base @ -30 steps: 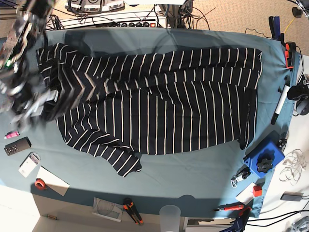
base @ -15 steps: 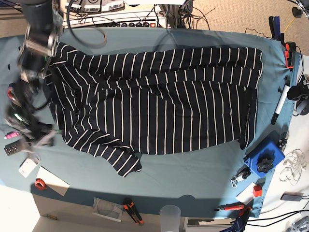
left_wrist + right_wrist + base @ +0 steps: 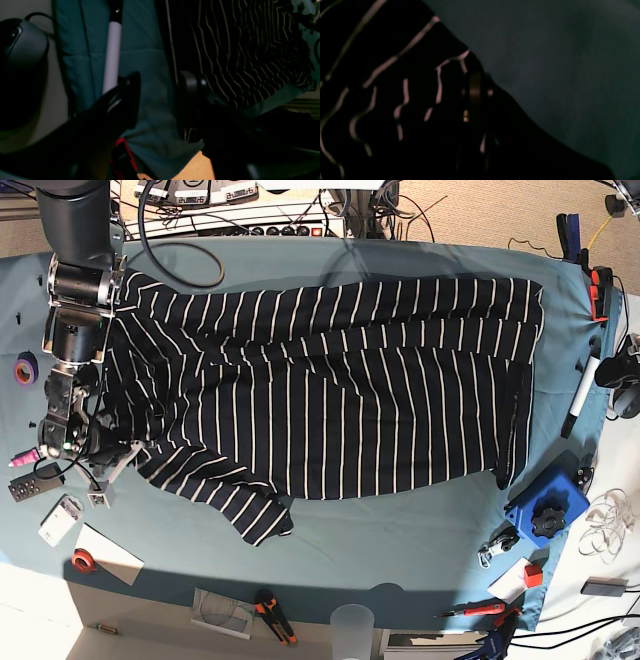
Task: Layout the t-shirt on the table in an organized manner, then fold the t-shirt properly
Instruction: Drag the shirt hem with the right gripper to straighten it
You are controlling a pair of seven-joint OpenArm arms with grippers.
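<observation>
t-shirt (image 3: 330,390) spread across surface (image 3: 400,550), corner rumpled | right gripper (image 3: 112,464) clenched on its hem | left gripper (image 3: 155,100) released, idle at surface's edge | advice: pull hem outward, low and slow, flattening the wrinkles

Right gripper (image 3: 105,465) down to the t-shirt's (image 3: 330,390) lower-left edge.
</observation>
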